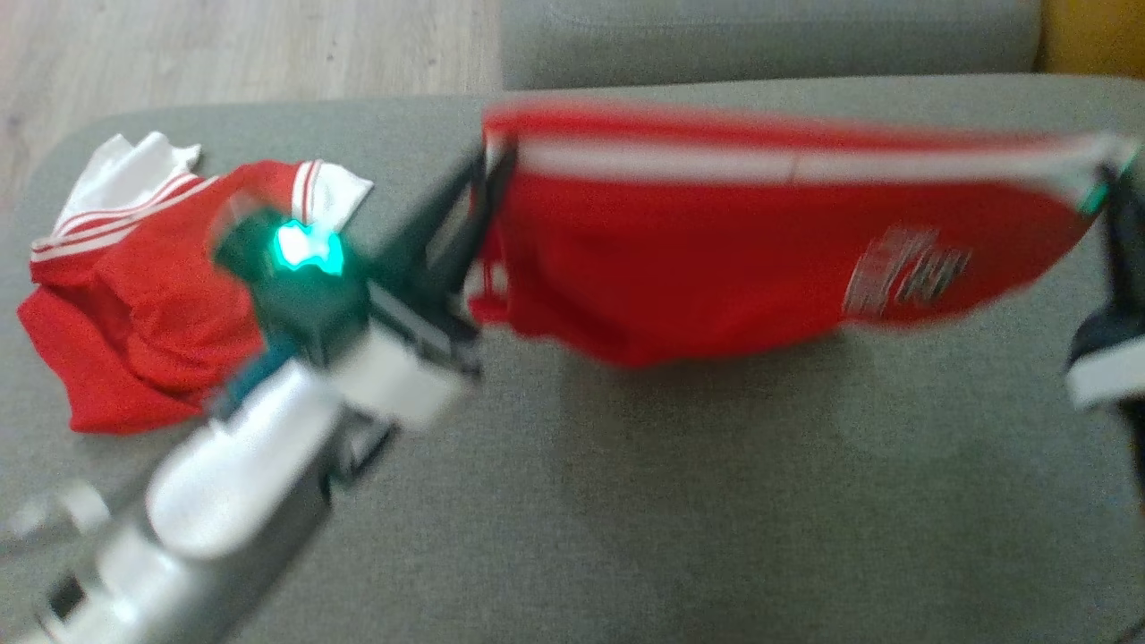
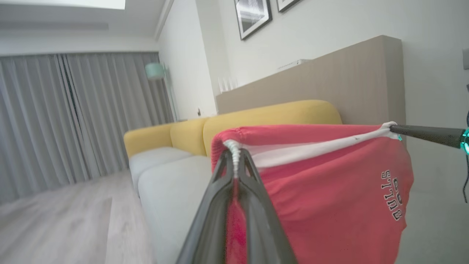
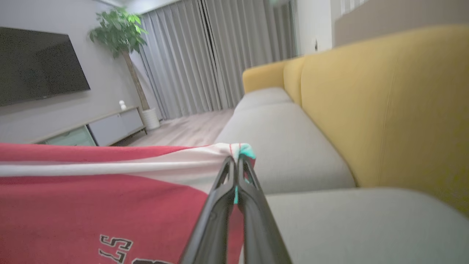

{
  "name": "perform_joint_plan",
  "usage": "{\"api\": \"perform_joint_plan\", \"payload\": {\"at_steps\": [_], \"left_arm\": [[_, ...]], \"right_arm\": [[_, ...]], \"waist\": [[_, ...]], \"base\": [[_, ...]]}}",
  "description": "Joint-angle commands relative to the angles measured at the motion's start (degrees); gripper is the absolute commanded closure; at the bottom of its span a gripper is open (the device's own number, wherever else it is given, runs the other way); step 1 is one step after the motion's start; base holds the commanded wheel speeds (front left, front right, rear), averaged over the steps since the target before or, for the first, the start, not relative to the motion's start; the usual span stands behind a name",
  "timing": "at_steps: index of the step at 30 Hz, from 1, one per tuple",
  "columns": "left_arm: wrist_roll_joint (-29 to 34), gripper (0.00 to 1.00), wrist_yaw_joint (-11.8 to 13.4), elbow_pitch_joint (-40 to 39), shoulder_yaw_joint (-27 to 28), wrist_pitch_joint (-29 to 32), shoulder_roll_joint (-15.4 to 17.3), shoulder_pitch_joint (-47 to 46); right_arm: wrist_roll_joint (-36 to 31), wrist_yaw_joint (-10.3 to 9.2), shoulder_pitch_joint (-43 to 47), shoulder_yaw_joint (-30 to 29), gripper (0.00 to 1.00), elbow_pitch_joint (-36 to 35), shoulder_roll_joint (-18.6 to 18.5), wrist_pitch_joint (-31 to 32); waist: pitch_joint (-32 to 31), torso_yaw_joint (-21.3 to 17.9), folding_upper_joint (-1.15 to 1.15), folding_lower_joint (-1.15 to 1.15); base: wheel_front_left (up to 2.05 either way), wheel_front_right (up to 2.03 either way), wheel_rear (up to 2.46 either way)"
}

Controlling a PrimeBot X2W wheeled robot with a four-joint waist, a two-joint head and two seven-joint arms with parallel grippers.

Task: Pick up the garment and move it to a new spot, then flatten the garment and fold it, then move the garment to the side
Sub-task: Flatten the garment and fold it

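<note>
Left tool (image 1: pixel 490 170), in the upper middle of the head view, is clamped on one end of the white side stripe of the red shorts (image 1: pixel 698 268). Its own wrist view shows the fingers pinched on the gathered stripe (image 2: pixel 234 154). The right tool (image 1: pixel 1114 192), at the right edge of the frame, is closed on the other end of the same stripe, with cloth bunched at its tips (image 3: pixel 234 161).

The shorts hang between the two, clear of the grey sofa seat (image 1: pixel 626 501). Their long axis runs left to right across the frame, the side stripe pulled nearly straight along the top. The rest droops toward the lower part of the picture, printed lettering on the right-hand side. The head view is blurred, so fine folds cannot be read.

Neither arm is nearer, since each holds one end. The open cushion lies below and in front of the hanging cloth. Laying it flat likely means lowering both ends together and keeping the stripe taut. A red and white shirt (image 1: pixel 134 304) lies crumpled at the left of the frame, beyond the left arm, and is best kept apart.
</note>
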Motion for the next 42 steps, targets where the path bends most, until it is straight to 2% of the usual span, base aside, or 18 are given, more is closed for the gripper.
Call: {"api": "perform_joint_plan", "payload": {"at_steps": [1, 5, 9, 16, 21, 24, 27, 32, 36, 42], "left_arm": [[0.77, 1.0, -0.65, -1.87, 3.77, 0.91, 2.5, -6.05], [0.92, 1.0, -4.55, 2.01, 5.07, 3.42, 1.98, -17.58], [3.49, 1.0, -7.49, 11.36, 4.99, 2.2, 0.23, -30.38], [9.55, 1.0, -8.04, 26.91, 6.39, -2.91, -3.4, -49.09], [12.35, 1.0, -7.28, 26.04, 9.17, -3.22, -4.73, -52.2], [13.58, 1.0, -7.97, 23.93, 9.88, -3.24, -4.76, -47.28], [14.53, 1.0, -9.06, 22.2, 8.42, -3.24, -4.25, -39.88], [14.93, 1.0, -9.91, 17.51, 3.78, -3.25, -5.02, -20.61], [13.88, 1.0, -10.08, 15.74, 0.17, -3.25, -5.93, -6.81], [12.94, 1.0, -10.12, 13.42, -0.72, -3.25, -7.28, 8.67]], "right_arm": [[-0.74, 0.37, -4.86, -0.31, 1.0, -3.3, -2.09, 0.98], [-2.03, 0.37, -16.67, -0.32, 1.0, -3.03, -2.92, 3.71], [-3.31, 0.37, -32.39, 2.23, 1.0, 5.73, -3.56, 3.25], [-6.37, 0.37, -55.88, 6.86, 1.0, 22.75, -4.51, -5.7], [-6.33, 0.37, -61.57, 9.26, 1.0, 26.77, -5.74, -9.87], [-4.57, 0.37, -59.93, 10.4, 1.0, 28.3, -6.41, -11.25], [-3.03, 0.37, -54.66, 11.32, 1.0, 29.05, -6.7, -12.05], [-0.3, 0.37, -38.06, 11.15, 1.0, 28.24, -7.7, -12.77], [0.24, 0.37, -25.71, 8.76, 1.0, 26.96, -8.27, -12.92], [-0.02, 0.37, -7.92, 1.47, 1.0, 21.97, -6.4, -12.16]], "waist": [[1.16, -0.34, 0.0, 0.0], [5.01, -1.08, 0.0, 0.0], [10.17, -2.0, 0.0, 0.0], [16.93, -3.52, 0.0, 0.0], [18.45, -3.86, 0.0, 0.0], [18.52, -4.12, 0.0, 0.0], [17.84, -4.87, 0.0, 0.0], [14.44, -5.47, 0.0, 0.0], [10.82, -6.44, 0.0, 0.0], [5.09, -7.29, 0.0, 0.0]], "base": [[0.0, 0.0, 0.0], [0.0, 0.0, 0.0], [0.0, 0.0, 0.0], [0.0, 0.0, 0.0], [0.0, 0.0, 0.0], [0.0, 0.0, 0.0], [0.0, 0.0, 0.0], [0.0, 0.0, 0.0], [0.0, 0.0, 0.0], [0.0, 0.0, 0.0]]}}
